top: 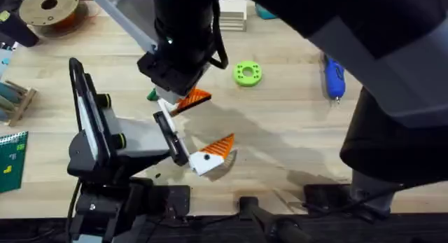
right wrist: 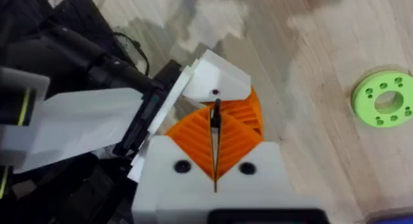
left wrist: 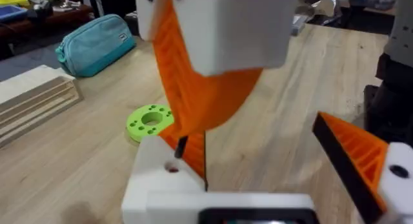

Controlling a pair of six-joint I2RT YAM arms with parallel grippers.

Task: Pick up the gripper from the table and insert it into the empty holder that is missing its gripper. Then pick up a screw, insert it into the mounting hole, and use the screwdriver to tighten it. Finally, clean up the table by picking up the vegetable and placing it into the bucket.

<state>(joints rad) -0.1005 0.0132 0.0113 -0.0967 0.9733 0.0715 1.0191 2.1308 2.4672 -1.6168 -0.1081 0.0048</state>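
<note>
Green disc [top: 247,73], filament spool [top: 49,8], teal pouch [left wrist: 95,43].

matt wooden table [top: 294,138], ribbed, seemingly plastic orange gripper [right wrist: 226,130].

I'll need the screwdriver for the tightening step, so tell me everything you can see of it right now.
The screwdriver is a blue, pen-shaped tool, apparently plastic, with a thin bit at its near end. It lies flat on the right side of the light wooden table, pointing roughly toward the arms' bases. Its far end runs under a dark, blurred arm close to the camera. Nothing grips or touches it; the green disc lies well apart to its left.
</note>
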